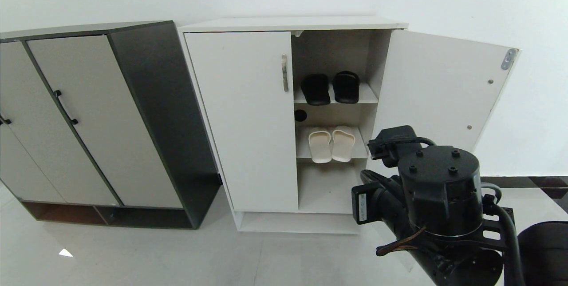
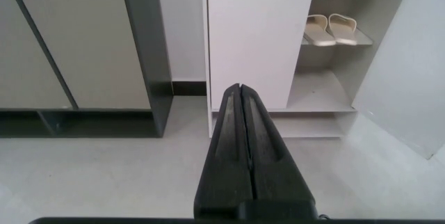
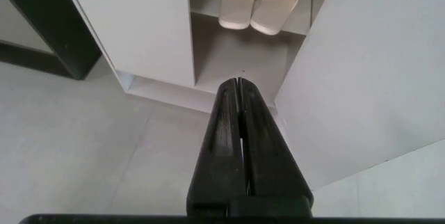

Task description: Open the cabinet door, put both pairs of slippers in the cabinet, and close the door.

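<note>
The white cabinet [image 1: 248, 121] has its right door [image 1: 439, 95] swung open and its left door shut. A black pair of slippers [image 1: 330, 87] lies on the upper shelf. A cream pair [image 1: 332, 144] lies on the middle shelf, also seen as cream slippers [image 2: 337, 29] and cream slippers [image 3: 259, 0] in the wrist views. My right arm [image 1: 435, 197] hangs low in front of the open door. Its gripper [image 3: 240, 88] is shut and holds nothing, pointing at the cabinet's bottom compartment. My left gripper [image 2: 240, 95] is shut and empty, facing the cabinet's shut left door [image 2: 257, 36].
A grey cabinet with a dark frame [image 1: 97, 121] stands beside the white one on its left, its visible doors shut. Pale tiled floor [image 1: 155, 255] spreads in front of both. A white wall runs behind.
</note>
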`<state>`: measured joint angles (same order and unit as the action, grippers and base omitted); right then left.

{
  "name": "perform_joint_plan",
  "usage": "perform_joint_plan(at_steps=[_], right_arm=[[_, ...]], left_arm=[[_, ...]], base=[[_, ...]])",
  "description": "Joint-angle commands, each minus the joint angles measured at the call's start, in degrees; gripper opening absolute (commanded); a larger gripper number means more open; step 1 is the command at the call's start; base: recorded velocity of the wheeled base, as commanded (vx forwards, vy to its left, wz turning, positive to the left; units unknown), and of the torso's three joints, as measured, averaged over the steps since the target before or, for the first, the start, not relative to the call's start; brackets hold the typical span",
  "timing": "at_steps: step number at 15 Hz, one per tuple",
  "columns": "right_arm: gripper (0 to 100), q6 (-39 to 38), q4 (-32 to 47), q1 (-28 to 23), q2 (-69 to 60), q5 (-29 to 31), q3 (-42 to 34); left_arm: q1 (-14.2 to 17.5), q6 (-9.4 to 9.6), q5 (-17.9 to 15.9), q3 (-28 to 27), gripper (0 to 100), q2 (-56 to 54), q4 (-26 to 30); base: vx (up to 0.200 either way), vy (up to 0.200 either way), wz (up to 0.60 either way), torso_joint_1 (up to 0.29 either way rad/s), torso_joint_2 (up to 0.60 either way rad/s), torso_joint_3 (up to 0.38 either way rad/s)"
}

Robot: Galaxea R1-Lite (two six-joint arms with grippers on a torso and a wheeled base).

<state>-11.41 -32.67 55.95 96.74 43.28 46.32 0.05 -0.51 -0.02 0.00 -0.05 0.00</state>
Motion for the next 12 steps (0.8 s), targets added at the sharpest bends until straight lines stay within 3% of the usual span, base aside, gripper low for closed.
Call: perform_joint_plan(at_steps=[1,5,12], right_arm=[[0,0.07,-0.02,0.03,0.20,0.05,-0.01],[0,0.07,0.06,-0.14,0.37,0.05,-0.09],[0,0.07,0.06,-0.23,0.64,0.05,-0.01]], left_arm=[[0.04,-0.02,0.02,0.00,0,0.05,0.00],[-0.05,-0.02,0.02,0.00,0,0.05,0.00],[0.04,-0.02,0.02,0.00,0,0.05,0.00]], base=[[0.000,0.000,0.00,0.002,-0.07,-0.056],[0.000,0.000,0.00,0.024,-0.22,-0.310],[0.000,0.000,0.00,0.099,-0.50,-0.350]])
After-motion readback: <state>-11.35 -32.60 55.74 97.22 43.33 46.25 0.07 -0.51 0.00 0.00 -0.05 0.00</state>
